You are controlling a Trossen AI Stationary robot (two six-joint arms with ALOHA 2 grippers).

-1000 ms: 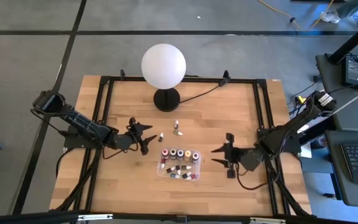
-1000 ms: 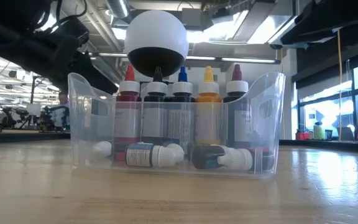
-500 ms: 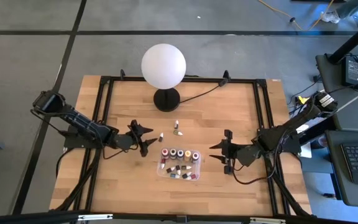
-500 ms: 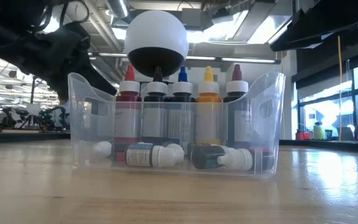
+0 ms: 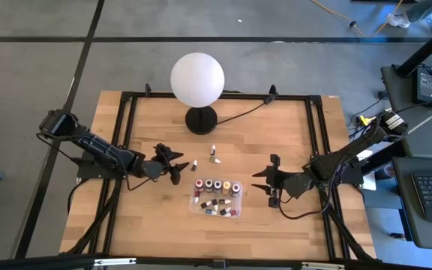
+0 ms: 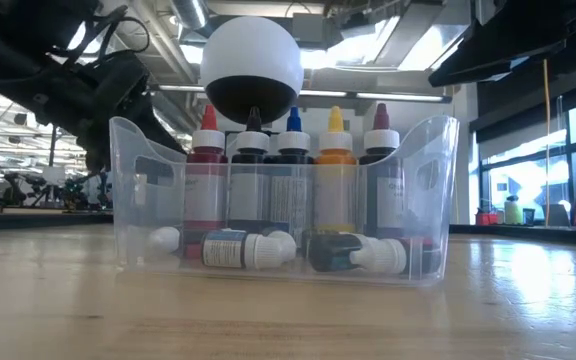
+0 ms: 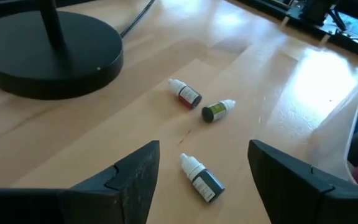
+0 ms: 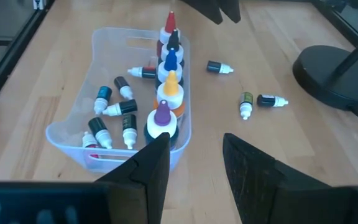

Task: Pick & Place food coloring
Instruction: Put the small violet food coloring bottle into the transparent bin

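Several tiny food coloring bottles fill a clear tray (image 5: 216, 198) (image 6: 138, 210) (image 8: 98, 43): a row stands upright (image 8: 168, 68), others lie on its floor (image 8: 114, 115). Three more bottles lie on their sides on the wood. A dark one (image 5: 194, 163) (image 7: 202, 177) lies just ahead of my open left gripper (image 5: 175, 166) (image 7: 204, 149), roughly in line with its gap. A red one (image 7: 185, 93) and a green one (image 7: 216, 110) lie farther off. My open right gripper (image 5: 268, 181) (image 8: 196, 142) hovers right of the tray, empty.
A white globe lamp (image 5: 197, 79) on a black base (image 5: 201, 120) (image 7: 48, 46) stands behind the loose bottles, and its cord runs toward the far right. Black frame rails (image 5: 130, 135) run along the table's left and right sides. Bare wood lies in front of the tray.
My right gripper has crept toward the table's left, closer to the tray, staying open. My left gripper has edged slightly toward the dark loose bottle. No bottle has moved.
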